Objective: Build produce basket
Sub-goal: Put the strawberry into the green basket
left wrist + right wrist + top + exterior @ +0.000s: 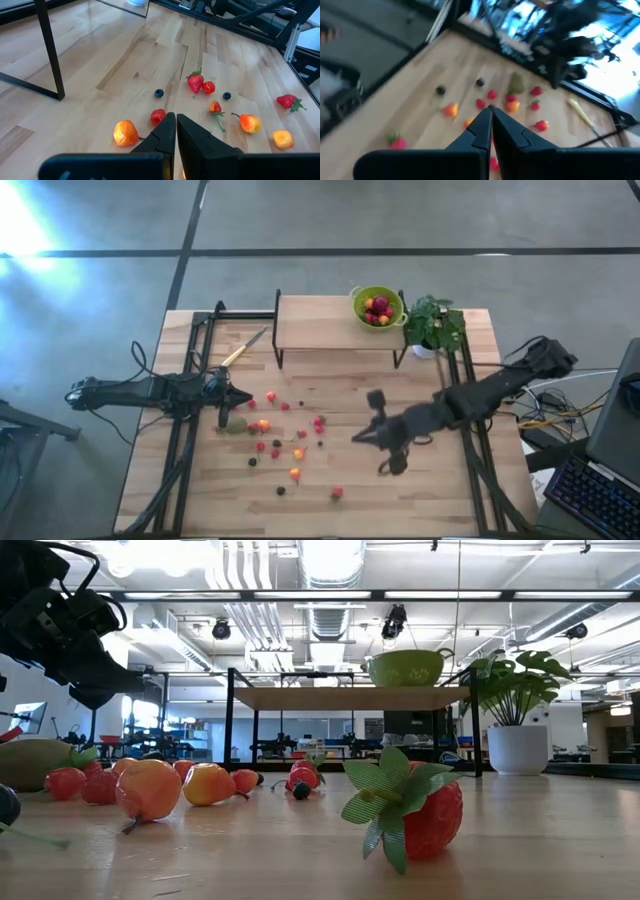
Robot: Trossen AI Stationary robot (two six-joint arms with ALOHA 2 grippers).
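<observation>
The lime-green basket point(378, 307) stands on the raised wooden shelf and holds several red and orange fruits; in the low view the basket point(407, 668) sits up on that shelf. Small red, orange and dark fruits point(280, 442) lie scattered on the table, with the brownish-green kiwi point(236, 425) at their left. A strawberry point(420, 810) lies close to the low camera. My left gripper point(226, 406) hovers just beyond the kiwi, shut and empty point(176, 120). My right gripper point(360, 437) hangs over the table to the right of the fruits, also shut point(491, 112).
A potted plant point(433, 326) stands right of the basket at the shelf's end. A yellow-handled knife point(243, 348) lies on the table near the shelf's left leg. The shelf's black legs point(50, 50) stand behind the fruits. Bare wood lies along the near edge.
</observation>
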